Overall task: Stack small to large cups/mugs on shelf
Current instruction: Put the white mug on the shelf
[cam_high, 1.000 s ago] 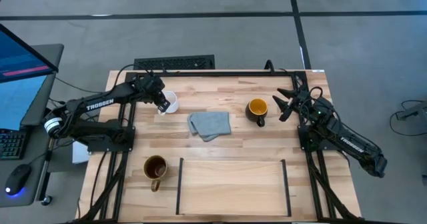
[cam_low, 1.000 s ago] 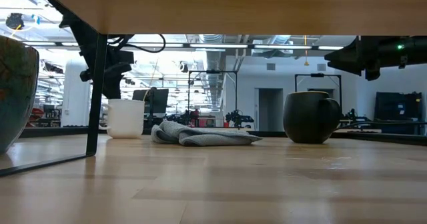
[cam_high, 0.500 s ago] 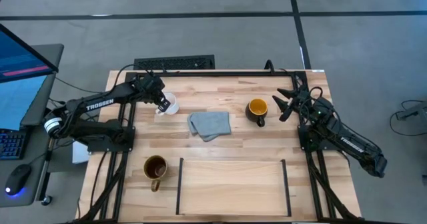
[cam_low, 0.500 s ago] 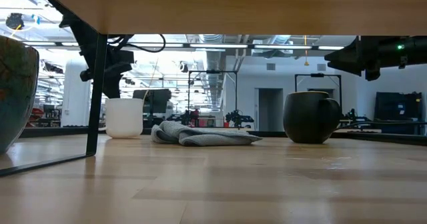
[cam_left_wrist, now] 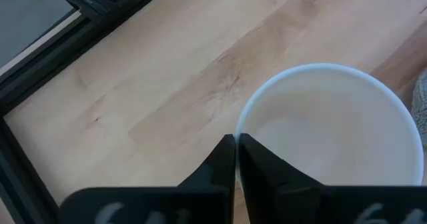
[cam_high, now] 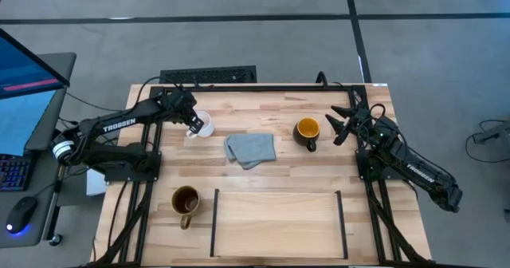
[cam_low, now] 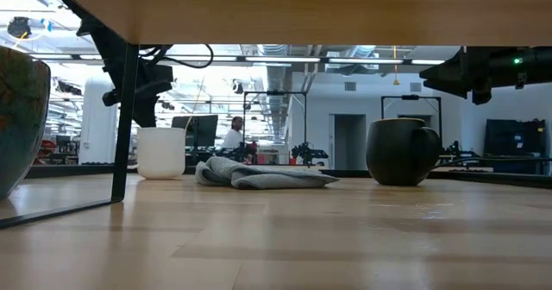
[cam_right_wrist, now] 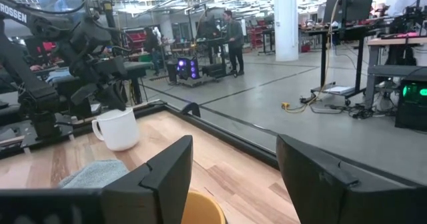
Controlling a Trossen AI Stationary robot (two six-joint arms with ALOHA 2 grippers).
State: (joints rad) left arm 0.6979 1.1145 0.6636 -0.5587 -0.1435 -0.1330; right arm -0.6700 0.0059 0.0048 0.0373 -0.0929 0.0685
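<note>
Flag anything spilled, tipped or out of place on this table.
Nothing spilled or tipped. All three mugs stand upright. Only the grey cloth lies crumpled mid-table, between the white mug and the dark mug.

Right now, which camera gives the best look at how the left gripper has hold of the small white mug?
The left wrist view: the left gripper is pinched on the white mug rim. The high view shows the gripper covering the mug; the low view shows its side; the right wrist view shows it far off.

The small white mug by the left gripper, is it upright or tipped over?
Upright. The small white mug stands on its base on the wooden table, and the left gripper is pinched on its rim.
</note>
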